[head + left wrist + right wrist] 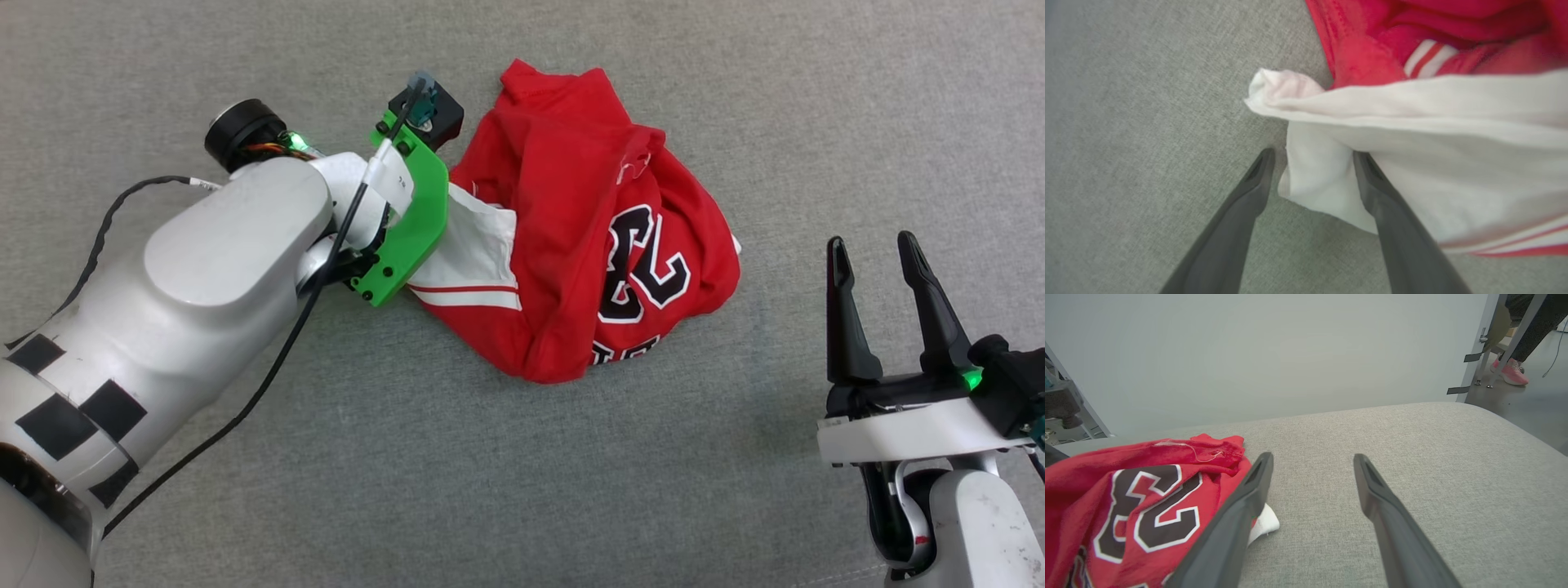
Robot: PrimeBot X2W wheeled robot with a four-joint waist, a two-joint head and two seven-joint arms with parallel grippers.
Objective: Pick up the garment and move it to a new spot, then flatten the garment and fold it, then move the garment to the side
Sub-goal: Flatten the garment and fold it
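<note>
The garment [571, 204] lies crumpled on the grey fabric surface [522, 474], red with a black, white-outlined number facing up and a white sleeve [473, 253] spread to its left. My left arm [237, 245] reaches down over that sleeve, and its wrist hides the fingers in the head view. In the left wrist view my left gripper [1312, 153] is open, and a corner of the white sleeve [1318, 179] lies between the two fingers. My right gripper [871, 243] stands open to the right of the garment, apart from it. The right wrist view shows my right gripper [1312, 456] open, with the garment [1126, 498] to its left.
The grey surface [1412, 457] rounds off to an edge at the right in the right wrist view. Beyond it stand a pale wall [1290, 355], metal frame legs [1478, 355] and a person's foot in a pink shoe [1511, 371].
</note>
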